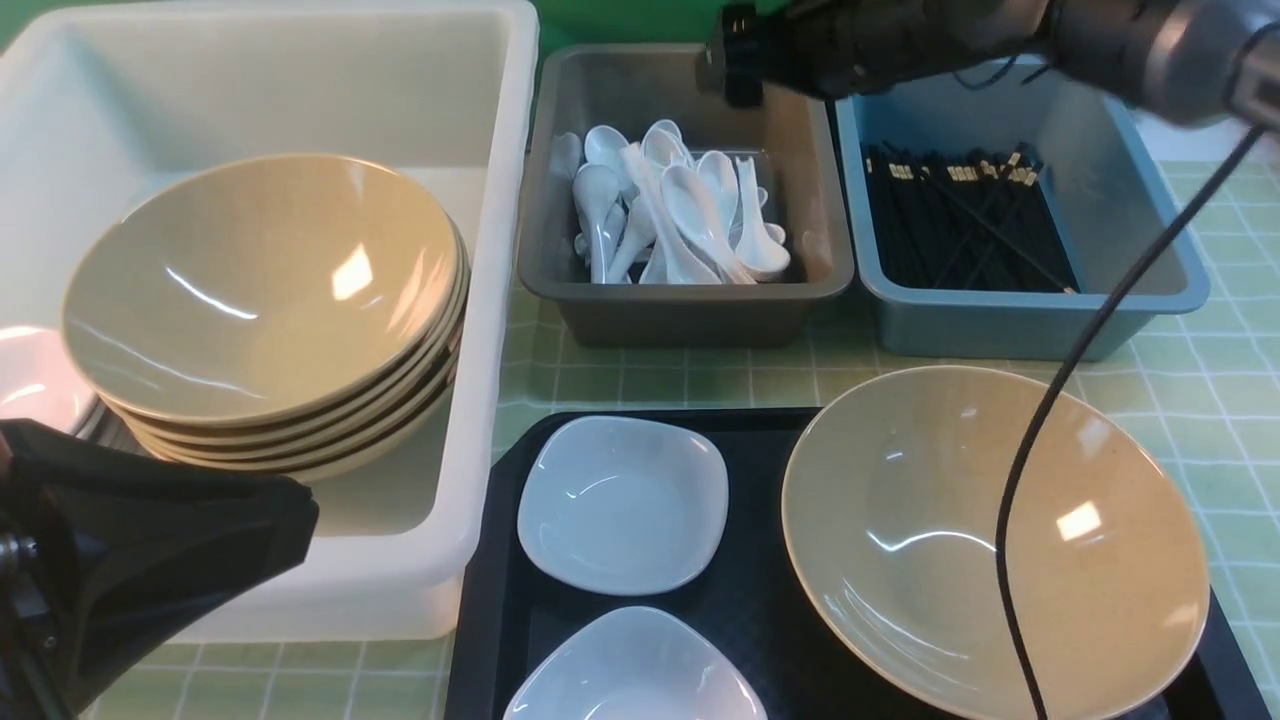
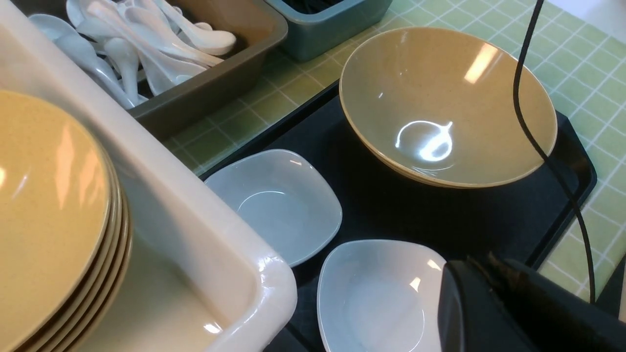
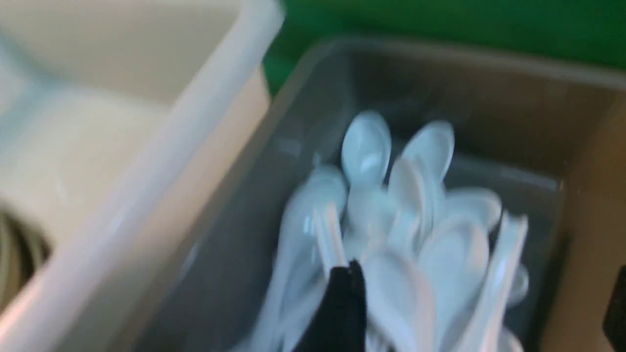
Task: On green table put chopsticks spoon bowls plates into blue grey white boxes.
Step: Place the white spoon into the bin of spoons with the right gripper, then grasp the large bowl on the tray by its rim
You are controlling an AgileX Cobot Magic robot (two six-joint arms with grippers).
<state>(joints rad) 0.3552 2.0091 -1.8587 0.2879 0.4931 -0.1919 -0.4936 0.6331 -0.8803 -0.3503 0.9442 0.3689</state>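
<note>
Many spoons (image 1: 680, 215) in grey box (image 1: 690, 300); right pincer (image 3: 481, 293) wide above them — lift straight up, clear the rim before swinging; left pincer (image 2: 469, 293) closed

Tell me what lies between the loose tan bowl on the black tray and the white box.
The far plate and near plate lie on the black tray between the bowl and the white box; both are low, probably passable overhead. The box's side wall rises there. A black cable crosses in front of the bowl.

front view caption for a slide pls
Right end effector over grey box of spoons; one bowl, two plates sit on black tray
</note>
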